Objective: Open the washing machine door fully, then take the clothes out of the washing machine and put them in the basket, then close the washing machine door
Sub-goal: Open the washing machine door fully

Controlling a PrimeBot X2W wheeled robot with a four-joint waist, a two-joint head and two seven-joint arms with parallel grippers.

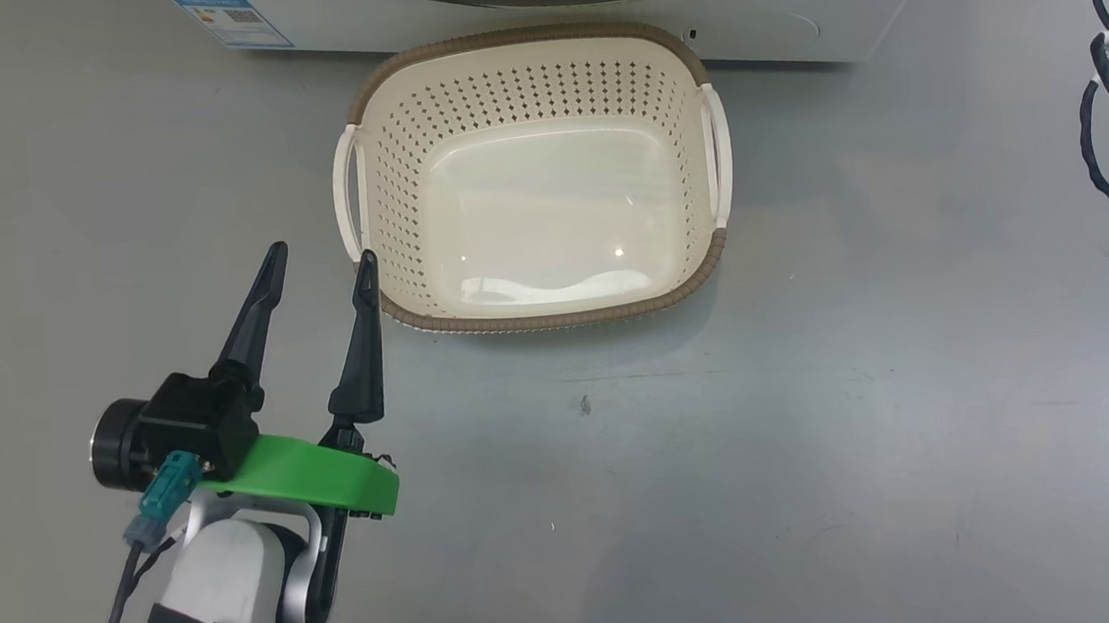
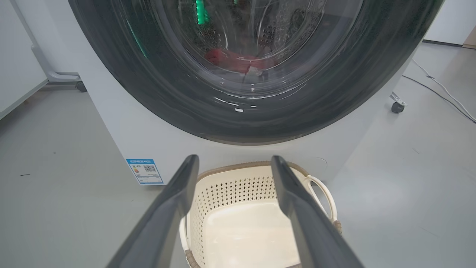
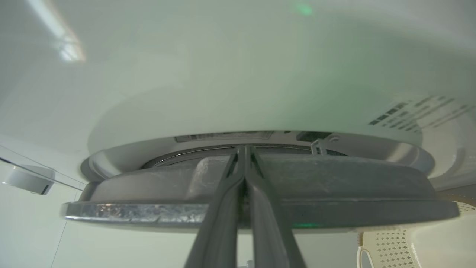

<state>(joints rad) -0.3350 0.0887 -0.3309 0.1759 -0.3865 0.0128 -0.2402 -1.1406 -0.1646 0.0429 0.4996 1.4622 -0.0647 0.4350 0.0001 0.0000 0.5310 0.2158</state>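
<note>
1. The washing machine has smooth white panels and takes up the top of the left wrist view. Grey printed lines on its front, at the right of the right wrist view, are too blurred to read.
2. The washing machine door is a round, glossy black ring with a bulging clear glass centre. In the right wrist view its edge shows a narrow gap to the white front.
3. The basket is cream perforated plastic with a brown woven-look rim and white handles. It stands on the grey floor at top centre of the head view, just before the machine.
4. The left end effector is at lower left, its dark tapered fingers spread apart and holding nothing, just beside the basket's near corner.
5. The right end effector is beyond the right edge of the head view, its fingers pressed together and lying across the door's edge.
6. The clothes are soft red fabric lying in the perforated steel drum behind the glass.
7. A blue label at the machine's lower left carries a QR code; its text is too small to read.
</note>
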